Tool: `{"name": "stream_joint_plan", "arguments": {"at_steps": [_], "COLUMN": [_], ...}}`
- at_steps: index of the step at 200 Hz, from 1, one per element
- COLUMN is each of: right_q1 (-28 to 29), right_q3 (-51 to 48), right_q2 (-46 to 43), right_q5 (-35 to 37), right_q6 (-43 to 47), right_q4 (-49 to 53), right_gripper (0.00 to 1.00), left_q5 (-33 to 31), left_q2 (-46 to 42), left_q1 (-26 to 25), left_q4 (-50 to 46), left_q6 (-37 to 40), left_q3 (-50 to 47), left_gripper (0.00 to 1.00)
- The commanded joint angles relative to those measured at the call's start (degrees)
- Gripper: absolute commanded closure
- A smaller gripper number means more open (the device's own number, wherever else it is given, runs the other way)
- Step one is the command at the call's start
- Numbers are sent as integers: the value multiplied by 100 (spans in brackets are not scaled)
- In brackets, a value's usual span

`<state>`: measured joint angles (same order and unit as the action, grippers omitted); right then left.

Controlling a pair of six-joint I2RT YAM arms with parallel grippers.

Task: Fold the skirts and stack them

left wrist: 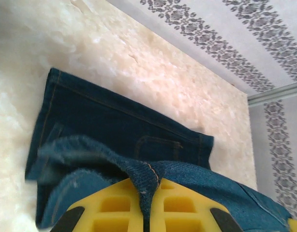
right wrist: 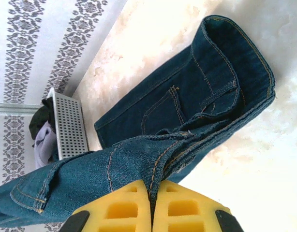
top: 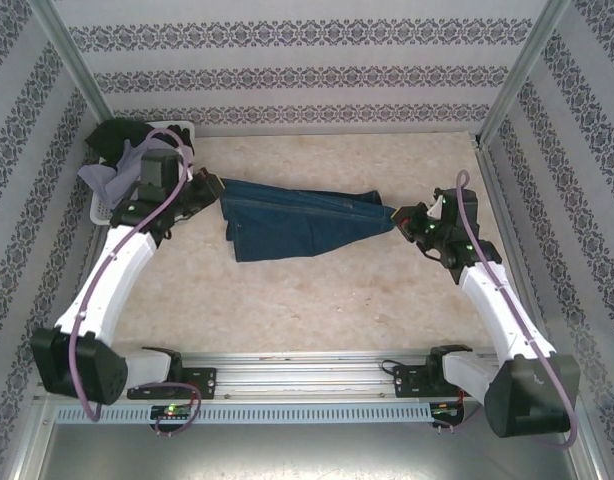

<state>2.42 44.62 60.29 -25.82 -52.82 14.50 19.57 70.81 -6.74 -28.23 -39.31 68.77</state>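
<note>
Far-left corner of table (top: 287, 310): white lattice basket (top: 100, 210) holds black skirt (top: 112, 135) and lavender-grey skirt (top: 107, 175), both bunched. Just right of basket: left gripper (top: 209, 192), yellow fingers pressed together on left end of dark blue denim skirt (top: 287, 225), fold of denim pinched between them. Denim skirt stretches across far half of table, lower part lying on surface, pocket side up. Near right edge: right gripper (top: 402, 216), fingers clamped on denim skirt's right end, cloth gathered there to narrow point.
</note>
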Motion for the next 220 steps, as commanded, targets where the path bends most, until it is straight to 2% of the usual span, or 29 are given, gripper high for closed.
{"name": "stream_joint_plan", "arguments": {"at_steps": [1,41,65,111,148,169,196,220], "right_q1": [-76,-72,-68,-48,2,4,5,9], "right_q3": [52,1322,1920,3318,5285,5996,6005,5135], "right_q2": [-500,-398,121,2040,3586,3983,3770,3193], "right_q5": [689,769,835,776,476,286,305,285], "right_q6": [-81,376,436,302,326,227,540,740], "right_q4": [117,-277,-759,-1446,-1463,-1442,-1212,-1377], "right_gripper": [100,100,100,100,100,100,100,100], "left_q5": [-234,-346,-356,-292,-498,-412,-355,-83], "left_q2": [-217,192,705,2778,4509,5118,4752,4130], "left_q1": [125,156,178,437,687,858,1004,1000], "left_q4": [-792,-1682,-1574,-796,-300,-433,-461,-1105], "left_q6": [-127,300,462,601,644,513,764,1223], "left_q3": [367,2625,3472,5174,7531,8961,8986,8366], "left_gripper": [100,100,100,100,100,100,100,100]}}
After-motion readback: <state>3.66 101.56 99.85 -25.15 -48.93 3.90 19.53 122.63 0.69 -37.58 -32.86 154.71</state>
